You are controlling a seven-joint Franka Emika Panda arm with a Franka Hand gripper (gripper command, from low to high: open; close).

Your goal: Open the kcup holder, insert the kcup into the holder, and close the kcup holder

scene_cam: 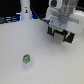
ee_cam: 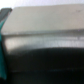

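Kcup: a tiny white cup-shaped pod with a green top [scene_cam: 26, 59], standing upright and alone on the white table [scene_cam: 50, 65], toward the exterior view's lower left, well apart from the arm.
Kcup holder: a black boxy drawer unit [scene_cam: 61, 34] at the exterior view's upper right, largely hidden behind the robot; only dark faces and what seems a pale slot show. Whether a drawer is out cannot be told.
Gripper: the grey-white Panda hand [scene_cam: 62, 26] sits directly over or against the holder. Its fingers are not distinguishable in either view, so I cannot tell if they are spread or closed.
Wrist view: blurred; a broad dark surface with a lighter grey band [ee_cam: 45, 35], judged to be the holder seen close up, and a teal strip [ee_cam: 2, 45] at one edge, unidentified.
Background: a tall white bottle-shaped object [scene_cam: 24, 9] stands at the far edge, not part of the task.
Step in hand: judged to be work at the holder's drawer; the pod is not yet inserted.
Handling, pod: judged light, thin-walled, easily tipped or crushed; the foil top is likely delicate. Best taken across the side wall with modest pressure, from above.
Handling, holder: judged rigid and far heavier than the pod; it may slide on the smooth table when pulled. Take hold at the handle slot.
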